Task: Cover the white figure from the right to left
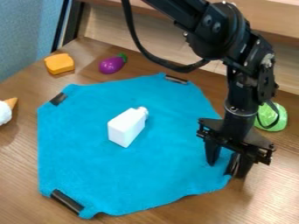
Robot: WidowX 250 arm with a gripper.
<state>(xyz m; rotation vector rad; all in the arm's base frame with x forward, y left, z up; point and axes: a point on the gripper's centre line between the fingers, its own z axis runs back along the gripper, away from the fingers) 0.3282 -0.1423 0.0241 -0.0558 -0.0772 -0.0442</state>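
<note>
Nearest the camera, the blue cloth [140, 188] is spread out: soft, light, best gripped at the right-hand clip [232, 165], straddled by parted fingers [212, 152]. Mid-cloth, the white figure [125, 127] might be toppled by low dragging; leftward folding room is offered, towards the tabletop's [22, 175] left edge.

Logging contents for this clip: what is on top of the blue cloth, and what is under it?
The white bottle lies on the blue cloth, near its middle, with black pieces at its corners. Wooden tabletop shows around the cloth; what lies beneath is covered.
</note>
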